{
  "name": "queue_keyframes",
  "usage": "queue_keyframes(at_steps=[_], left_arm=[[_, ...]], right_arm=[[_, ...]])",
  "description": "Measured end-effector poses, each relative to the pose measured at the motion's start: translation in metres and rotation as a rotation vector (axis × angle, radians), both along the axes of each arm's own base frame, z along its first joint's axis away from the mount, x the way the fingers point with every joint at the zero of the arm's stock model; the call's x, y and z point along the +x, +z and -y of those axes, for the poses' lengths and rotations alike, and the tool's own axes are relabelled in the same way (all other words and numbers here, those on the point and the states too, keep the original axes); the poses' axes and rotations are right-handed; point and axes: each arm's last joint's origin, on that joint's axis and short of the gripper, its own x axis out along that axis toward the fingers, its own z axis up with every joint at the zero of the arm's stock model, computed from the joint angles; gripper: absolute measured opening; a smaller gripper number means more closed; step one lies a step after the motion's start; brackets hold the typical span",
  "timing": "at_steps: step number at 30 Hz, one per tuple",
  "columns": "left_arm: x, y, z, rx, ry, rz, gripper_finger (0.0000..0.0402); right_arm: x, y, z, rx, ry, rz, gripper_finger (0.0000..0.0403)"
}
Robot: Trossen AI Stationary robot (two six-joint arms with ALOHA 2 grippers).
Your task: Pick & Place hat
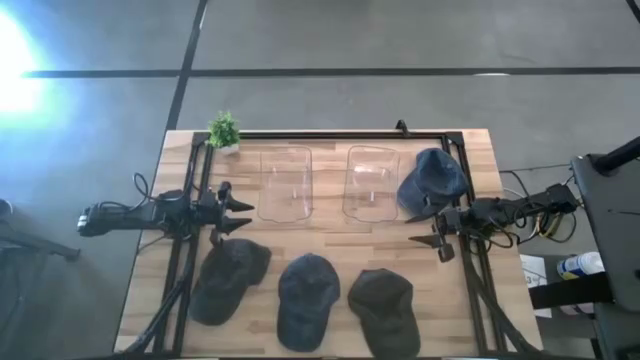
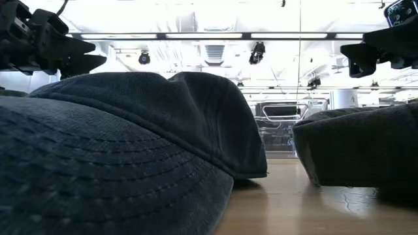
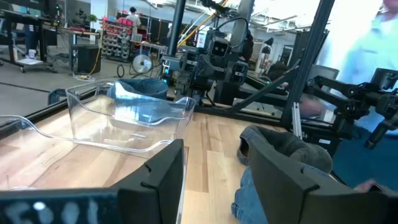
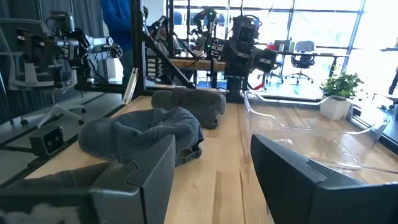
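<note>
Four caps are lying on the light wooden table [image 1: 330,225]. Three are sitting in a row along the near edge: a dark grey cloth cap [image 1: 228,278] on the left, a faded blue denim cap [image 1: 306,298] in the middle, and a dark olive cloth cap [image 1: 386,308] on the right. A fourth, blue denim cap [image 1: 432,178] is resting at the far right, just beside the right clear plastic bin [image 1: 371,182], with the left clear plastic bin [image 1: 286,182] sitting empty beside it.

The left end effector [image 1: 240,214] is hovering above the table with its fingers spread and nothing between them. The dark grey cap is lying just toward the near edge from it, with its long axis running away toward the front corner, so this arm looks nearest to that one. The right end effector [image 1: 430,228] is hanging with its fingers apart and empty too, between the far blue cap and the olive cap, and the blue one is closer to it.

I'd judge the pick is not yet begun, and each arm has a cap close at hand
</note>
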Motion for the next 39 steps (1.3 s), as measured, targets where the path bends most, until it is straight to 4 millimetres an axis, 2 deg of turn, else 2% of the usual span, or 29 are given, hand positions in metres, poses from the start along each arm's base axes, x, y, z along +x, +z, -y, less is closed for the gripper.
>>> queue_keyframes(at_steps=[7,13,18,21,25,28,29,33,35,37,39], left_arm=[[0.000,0.000,0.000,0.000,0.000,0.000,0.0176],[0.000,0.000,0.000,0.000,0.000,0.000,0.0176],[0.000,0.000,0.000,0.000,0.000,0.000,0.0176],[0.000,0.000,0.000,0.000,0.000,0.000,0.0176],[0.000,0.000,0.000,0.000,0.000,0.000,0.0176],[0.000,0.000,0.000,0.000,0.000,0.000,0.0176],[0.000,0.000,0.000,0.000,0.000,0.000,0.0176],[0.000,0.000,0.000,0.000,0.000,0.000,0.0176],[0.000,0.000,0.000,0.000,0.000,0.000,0.0176],[0.000,0.000,0.000,0.000,0.000,0.000,0.0176],[0.000,0.000,0.000,0.000,0.000,0.000,0.0176]], right_arm=[[0.000,0.000,0.000,-0.004,0.000,0.001,0.0206],[0.000,0.000,0.003,-0.545,-0.089,0.067,0.0206],[0.000,0.007,0.007,-0.853,-0.260,0.094,0.0206],[0.000,0.008,0.008,-0.956,-0.285,0.094,0.0206],[0.000,0.007,0.008,-0.927,-0.281,0.086,0.0206],[0.000,0.008,0.007,-0.744,-0.249,0.111,0.0206],[0.000,0.010,0.006,-0.578,-0.237,0.128,0.0205],[-0.002,0.024,0.008,0.407,-0.198,0.216,0.0206],[-0.004,0.028,0.009,0.720,-0.175,0.257,0.0206],[-0.005,0.033,0.011,0.924,-0.166,0.314,0.0206],[-0.007,0.036,0.012,0.979,-0.168,0.349,0.0206]])
